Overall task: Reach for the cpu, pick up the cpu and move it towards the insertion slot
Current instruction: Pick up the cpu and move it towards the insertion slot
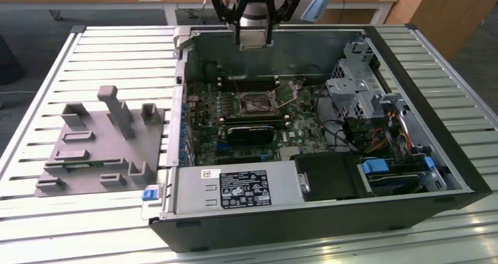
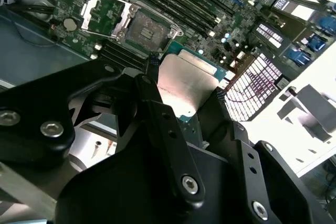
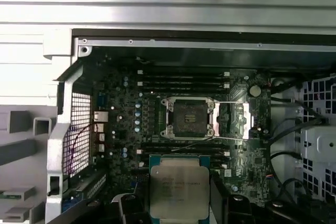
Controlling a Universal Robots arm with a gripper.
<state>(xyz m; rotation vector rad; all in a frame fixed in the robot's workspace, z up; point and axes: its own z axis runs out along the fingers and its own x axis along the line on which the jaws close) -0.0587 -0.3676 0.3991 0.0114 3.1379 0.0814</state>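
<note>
One gripper [image 1: 251,38] is seen in the exterior view, hanging above the far end of an opened computer case [image 1: 435,176] that lies on a slatted metal table [image 1: 93,54]. The cpu [image 2: 186,85] is pinched between the jaws, its silvery top with the thin tan-green rim showing in both wrist views [image 3: 179,191]. Two black fingers [image 2: 157,108] are pressed against opposite edges of the chip, so the jaws are closed on it and not spread. The chip is held clear of the board, with nothing touching it other than the fingers.

Beyond the jaws, on the green motherboard [image 3: 121,129], the insertion slot [image 3: 188,118] is seen as a dark square socket framed in silvery metal; its cover plate [image 3: 236,119] is folded open just beside it, and a thin wire lever [image 3: 210,141] runs along its near edge. In the second wrist view the same socket [image 2: 149,27] lies just past the held chip's far edge. Between the held chip and the socket, long narrow black memory slots [image 3: 181,150] are crossed; a second set [image 3: 181,80] lies on the socket's far side. Well apart from the jaws, towards the exterior view's left, a grey fixture block [image 1: 97,141] rests on the table beside the case.
</note>
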